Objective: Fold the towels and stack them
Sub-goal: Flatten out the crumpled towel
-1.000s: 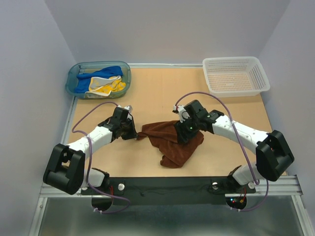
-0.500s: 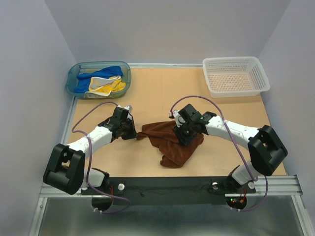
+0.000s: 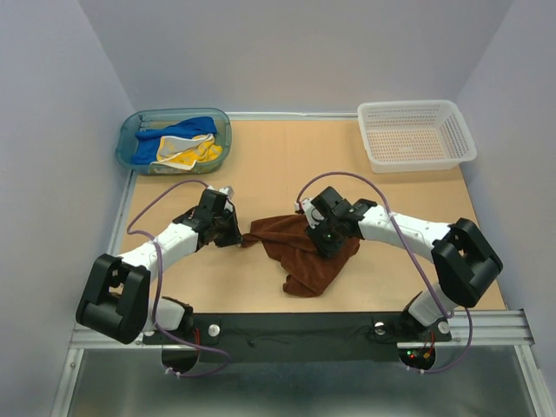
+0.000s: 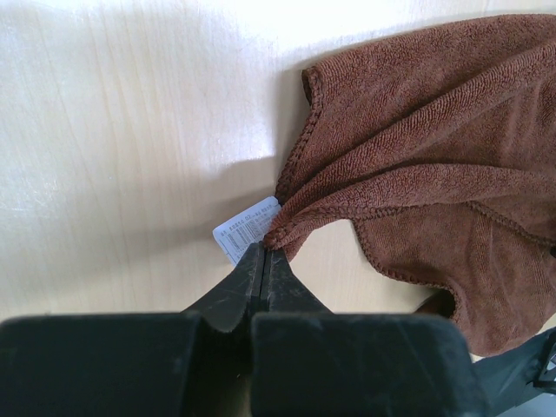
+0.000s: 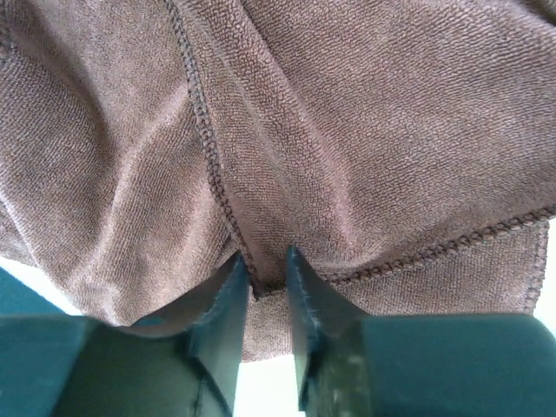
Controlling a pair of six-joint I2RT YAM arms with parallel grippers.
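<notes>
Rust-brown towel (image 3: 306, 263) crumpled: left gripper (image 4: 263, 249) pinches a corner, right gripper (image 5: 264, 265) straddles a hem, grip unclear; next, probably pull flat.

A robotics lab cell is suggested: a wooden table (image 3: 278, 165) is boxed in by plain walls (image 3: 295, 52), and two arms (image 3: 169, 243) are bolted to a metal rail (image 3: 495, 327).

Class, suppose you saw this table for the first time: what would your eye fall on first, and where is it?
The crumpled brown towel in the middle of the table, with the left gripper shut on one corner and the right gripper straddling a fold. Next, the blue towel and yellow towel heaped in the teal tub at the far left corner.
</notes>
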